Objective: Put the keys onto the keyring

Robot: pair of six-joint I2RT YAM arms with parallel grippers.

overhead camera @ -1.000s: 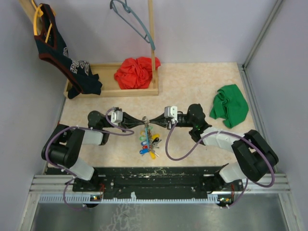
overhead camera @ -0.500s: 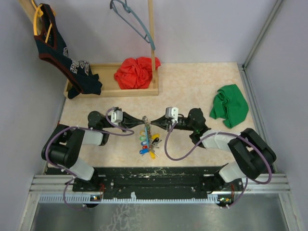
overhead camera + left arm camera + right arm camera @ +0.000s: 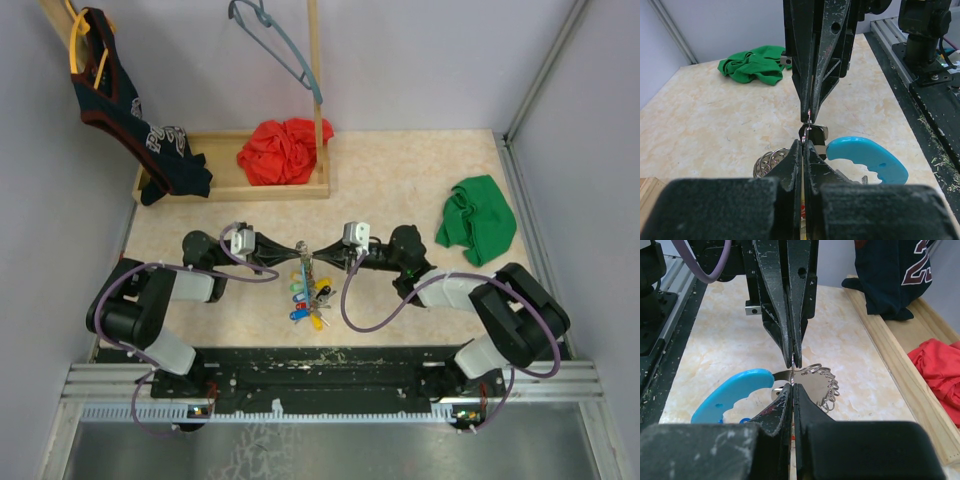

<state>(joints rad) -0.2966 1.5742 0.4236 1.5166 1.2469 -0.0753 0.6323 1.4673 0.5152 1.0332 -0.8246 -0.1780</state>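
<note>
Colourful keys (image 3: 311,297) bunched by keyring (image 3: 865,159)

- table (image 3: 400,170): walls stood at its left, back and right; both arm bases sat along its near edge.
- tray (image 3: 230,190): lay at the back left of the table.
- bunched cloth (image 3: 283,150): lay in the tray, towards its right end.
- garment (image 3: 130,110): hung at far left, lower end over the tray's left end.
- post (image 3: 315,60): rose from the tray's right end.
- hanger (image 3: 275,45): hung above the tray, just left of the post.
- loose cloth (image 3: 478,220): lay on the table at right, well apart from the tray.
- left gripper (image 3: 297,249), right gripper (image 3: 318,250): met tip to tip mid-table, in front of the tray.
- keyring (image 3: 865,157): sat at the meeting tips.
- keys (image 3: 310,295): were bunched just nearside of the tips, between the arms.
</note>
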